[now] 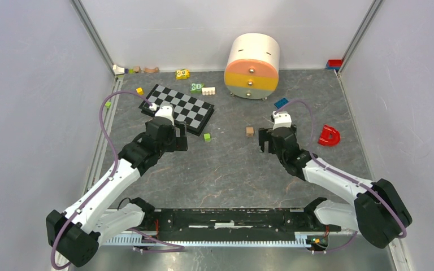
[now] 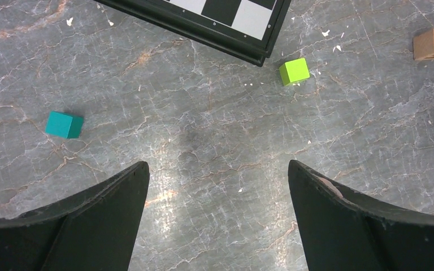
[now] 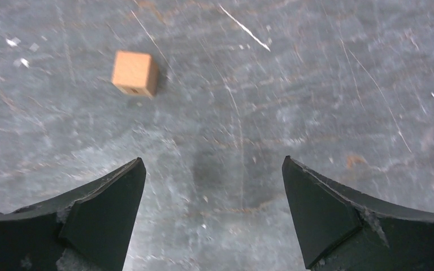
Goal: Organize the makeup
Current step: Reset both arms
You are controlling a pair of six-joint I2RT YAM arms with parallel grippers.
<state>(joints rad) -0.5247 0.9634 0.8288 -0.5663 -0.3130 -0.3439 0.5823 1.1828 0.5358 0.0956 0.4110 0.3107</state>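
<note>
Grey marbled table top [image 1: 226, 169] carried no makeup in any of the three views: no brush, palette, compact, pencil, tube or sponge was seen lying loose. What remained on it was not cosmetic: a chessboard [image 1: 178, 105] at the far left, toy bricks [image 1: 208, 90] along the far edge and a red piece [image 1: 329, 136] at the right. A round three-drawer chest [image 1: 251, 68] stood at the far centre-right, its drawers apparently pushed in; whether the makeup lay inside could not be told. On that evidence the sorting was judged complete or very nearly so, with nothing visibly left to collect. The left gripper [image 2: 216, 165] hung over bare stone on the near side of the chessboard, jaws spread wide and holding nothing. The right gripper [image 3: 213, 159] hung right of the table's centre, jaws likewise wide apart and empty, with a wooden cube [image 3: 135, 73] lying apart from it to the far left. The top view alone showed the chest, the far-edge bricks and the placing of both arms. The left wrist view showed a teal cube [image 2: 64, 125], hidden under the arm from above, and a lime-green cube [image 2: 294, 71] just beside the chessboard's corner. The right wrist view confirmed the empty gap between its fingers, which the top view left too small to judge.
</note>
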